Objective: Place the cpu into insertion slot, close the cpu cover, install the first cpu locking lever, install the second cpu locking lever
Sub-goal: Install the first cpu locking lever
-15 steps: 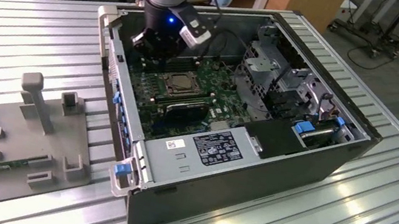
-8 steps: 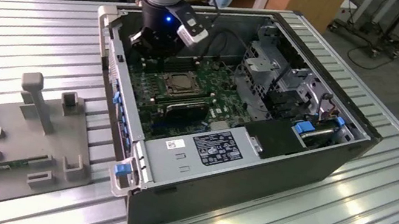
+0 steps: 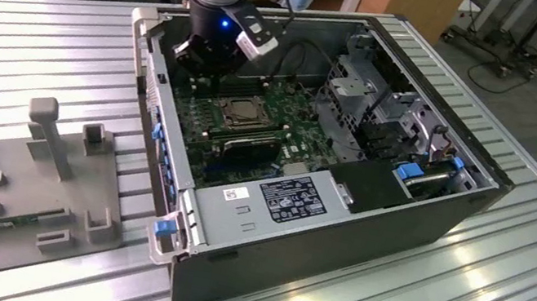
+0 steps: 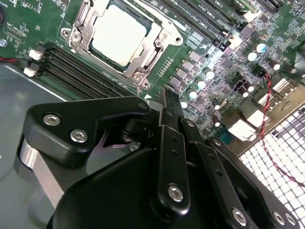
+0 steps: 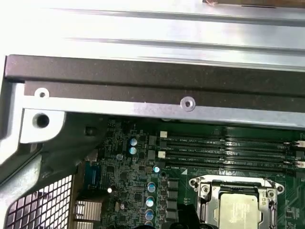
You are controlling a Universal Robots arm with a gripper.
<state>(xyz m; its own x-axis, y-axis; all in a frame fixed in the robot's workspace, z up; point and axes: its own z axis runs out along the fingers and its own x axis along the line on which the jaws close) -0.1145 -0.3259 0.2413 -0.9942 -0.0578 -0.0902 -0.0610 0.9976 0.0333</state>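
The cpu (image 4: 118,33) lies flat in its socket on the green motherboard, pale silver face up; it also shows in the first wrist view as the cpu (image 5: 237,210). The cpu cover (image 4: 159,42), a silvery frame, lies down around it. A thin metal lever end (image 4: 138,88) sticks up at the socket corner nearest my gripper. My gripper (image 4: 167,94) hangs just off that corner, above the board, black fingers drawn together with nothing between them. In the exterior view my gripper (image 3: 203,73) sits inside the open case, just behind the socket (image 3: 236,112).
Memory slots (image 4: 81,71) run beside the socket. The case wall (image 5: 143,76) stands close behind the gripper. A drive cage (image 3: 367,93) and a white-labelled grey box (image 3: 289,195) fill the case's other parts. A grey fixture plate (image 3: 17,197) lies at the exterior view's left.
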